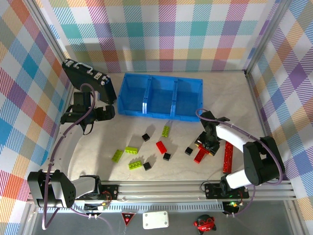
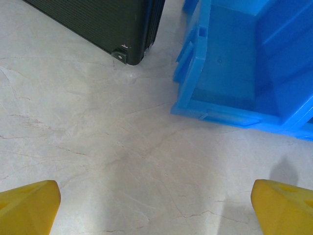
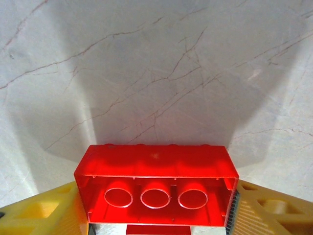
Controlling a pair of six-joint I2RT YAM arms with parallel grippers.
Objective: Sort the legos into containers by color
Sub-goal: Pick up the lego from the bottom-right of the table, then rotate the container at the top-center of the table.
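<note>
Firstly, left side: the left gripper (image 2: 156, 208) hovers with its yellow fingers spread wide over bare table, holding nothing, near the ribbed black case (image 2: 98, 24) and the left end of the bright blue three-compartment plastic bin (image 1: 146, 115). No brick can be seen in any compartment from above, so I judge the sort barely begun. Mid-table, well apart from the bin, lie the loose lime-green oblong bricks (image 1: 131, 150), the tiny black cubes (image 1: 145, 137) and one loose red brick (image 1: 161, 147). Further right, the right gripper (image 3: 156, 210) pinches a red oblong plastic brick (image 3: 156, 166) by its two short ends, hollow underside toward the wrist camera. The pads appear to touch both ends, though I cannot tell how firmly. A sliver of a second red piece shows directly below it, and the long red stick (image 1: 228, 156) lies just to the right. Step in hand, as I read it: secure and lift this red brick. To do it well, confirm the pinch is square before rising, lift straight up so the lower piece and stick are not dragged, carry to the nearest right-end compartment, and release low inside its walls. Reserve that compartment for reds.
</note>
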